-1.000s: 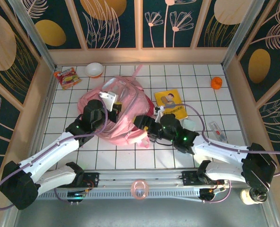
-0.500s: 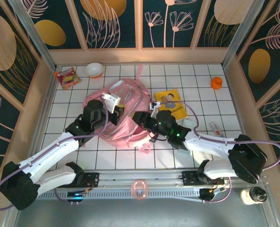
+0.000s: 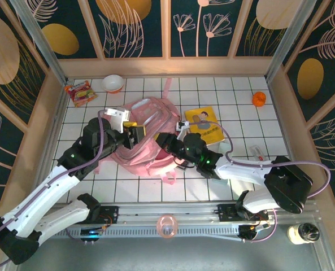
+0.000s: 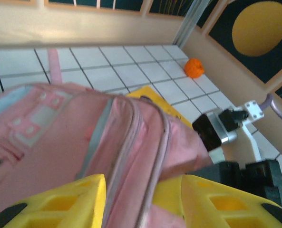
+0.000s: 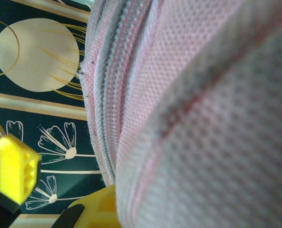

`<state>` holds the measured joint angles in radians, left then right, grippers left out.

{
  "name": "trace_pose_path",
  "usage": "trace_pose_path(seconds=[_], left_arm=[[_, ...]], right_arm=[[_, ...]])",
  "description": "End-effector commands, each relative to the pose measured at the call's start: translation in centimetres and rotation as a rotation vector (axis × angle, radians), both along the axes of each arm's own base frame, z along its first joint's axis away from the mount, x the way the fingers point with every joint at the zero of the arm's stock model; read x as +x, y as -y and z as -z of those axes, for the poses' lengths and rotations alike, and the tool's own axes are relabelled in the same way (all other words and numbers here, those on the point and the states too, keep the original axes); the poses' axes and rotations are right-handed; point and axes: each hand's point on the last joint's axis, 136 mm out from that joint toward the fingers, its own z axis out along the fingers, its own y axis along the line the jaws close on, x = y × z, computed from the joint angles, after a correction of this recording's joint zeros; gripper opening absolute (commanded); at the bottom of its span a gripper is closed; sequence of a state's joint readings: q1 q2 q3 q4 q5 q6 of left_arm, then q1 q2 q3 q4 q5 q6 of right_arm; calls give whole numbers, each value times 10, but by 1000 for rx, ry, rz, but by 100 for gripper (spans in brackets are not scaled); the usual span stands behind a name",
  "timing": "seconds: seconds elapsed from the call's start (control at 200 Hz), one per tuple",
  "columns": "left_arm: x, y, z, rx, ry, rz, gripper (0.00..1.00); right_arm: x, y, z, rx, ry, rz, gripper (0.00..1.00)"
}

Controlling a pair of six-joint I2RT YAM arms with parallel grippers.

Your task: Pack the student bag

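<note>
Bag: the student bag (image 3: pixel 150 121) is lying slumped mid-worktop (image 3: pixel 240 116), between the two arms.
Left jaws: the left gripper (image 3: pixel 134 134) is hovering partly open, straddling a zipped ridge of the bag without clamping it.
Right jaws: the right gripper (image 3: pixel 168 141) is sitting fully closed at the bag's right edge, seemingly pinching a fold of its mesh.
Progress: looking early. The yellow book (image 3: pixel 205 125), orange item (image 3: pixel 259 99), bowl (image 3: pixel 113 83), snack packet (image 3: pixel 79 92) and clear pouch (image 3: pixel 260 154) are all lying outside the bag.
Left to do: the bag is already gaping open at its lower right, so the items are likely needing packing.
Edges: wooden walls are boxing the worktop in, and the book is lying just beside the bag and the right arm.
Open room: bare tiles are lying free on the right and near the front.
</note>
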<state>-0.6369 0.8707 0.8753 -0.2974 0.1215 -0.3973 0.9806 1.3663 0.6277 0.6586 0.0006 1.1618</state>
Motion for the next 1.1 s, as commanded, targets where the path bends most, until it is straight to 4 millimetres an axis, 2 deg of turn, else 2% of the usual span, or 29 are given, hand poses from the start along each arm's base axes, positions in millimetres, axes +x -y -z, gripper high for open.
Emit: trace_pose_path(seconds=[0.0, 0.135, 0.29, 0.395, 0.485, 0.611, 0.741, 0.966, 1.096], left_arm=[[-24, 0, 20, -2, -150, 42, 45], [-44, 6, 34, 4, -238, 122, 48], [-58, 13, 50, 24, -296, 191, 47], [-61, 20, 59, 33, -300, 216, 47], [-56, 23, 65, 32, -283, 204, 44], [-33, -1, 84, 132, -237, 37, 29], [-20, -26, 107, 232, -248, -109, 17], [-14, -50, 110, 261, -232, -242, 12], [-9, -57, 98, 218, -211, -310, 13]], right_arm=[[14, -2, -37, 106, 78, 74, 3], [15, -5, -37, 113, 76, 84, 4], [15, -14, -38, 103, 77, 81, 4], [16, -18, -41, 106, 79, 78, 3], [16, -23, -46, 107, 87, 70, 3], [12, -28, -57, 103, 107, 49, 3], [8, -29, -66, 98, 124, 22, 3], [2, -22, -78, 93, 145, 13, 3], [0, -19, -79, 67, 150, 12, 3]])
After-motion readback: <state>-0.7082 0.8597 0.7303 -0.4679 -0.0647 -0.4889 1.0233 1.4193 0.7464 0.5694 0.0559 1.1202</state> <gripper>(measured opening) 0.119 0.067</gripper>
